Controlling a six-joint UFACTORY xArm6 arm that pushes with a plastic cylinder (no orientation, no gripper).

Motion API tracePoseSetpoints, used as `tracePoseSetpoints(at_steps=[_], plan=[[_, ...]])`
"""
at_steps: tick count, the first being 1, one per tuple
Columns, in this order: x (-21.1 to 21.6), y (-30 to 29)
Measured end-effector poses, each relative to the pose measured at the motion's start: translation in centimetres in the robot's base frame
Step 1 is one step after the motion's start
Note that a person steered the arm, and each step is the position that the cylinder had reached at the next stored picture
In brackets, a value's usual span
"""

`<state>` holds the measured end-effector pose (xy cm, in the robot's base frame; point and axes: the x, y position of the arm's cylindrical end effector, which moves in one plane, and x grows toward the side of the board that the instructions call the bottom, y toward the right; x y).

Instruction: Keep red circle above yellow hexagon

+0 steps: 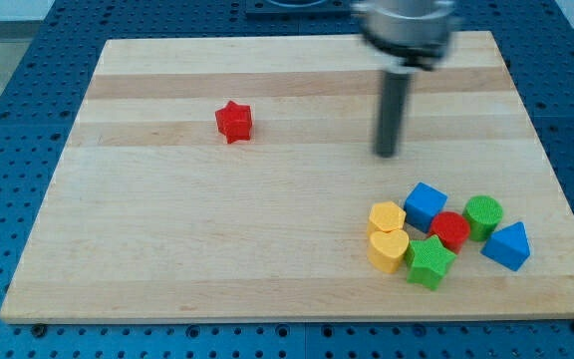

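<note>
The red circle [450,229] sits in a cluster of blocks at the view's lower right. The yellow hexagon [387,215] lies to its left, at about the same height in the view, with a blue cube [426,204] between and above them. My tip [386,153] is above the cluster, roughly 60 pixels above the yellow hexagon, touching no block.
A yellow heart [388,250], a green star [430,261], a green circle [483,215] and a blue triangle [507,245] crowd the same cluster. A red star [234,122] stands alone at the upper left. The wooden board [167,249] has blue pegboard around it.
</note>
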<state>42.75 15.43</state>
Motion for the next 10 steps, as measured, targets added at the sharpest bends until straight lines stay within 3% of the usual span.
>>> tracePoseSetpoints(at_steps=[1, 2, 3, 5, 8, 9, 10], plan=[[4.4, 10.4], [11.0, 15.8], [14.3, 15.6], [14.2, 6.7], [9.3, -5.1], [8.3, -7.2], [9.5, -4.6]])
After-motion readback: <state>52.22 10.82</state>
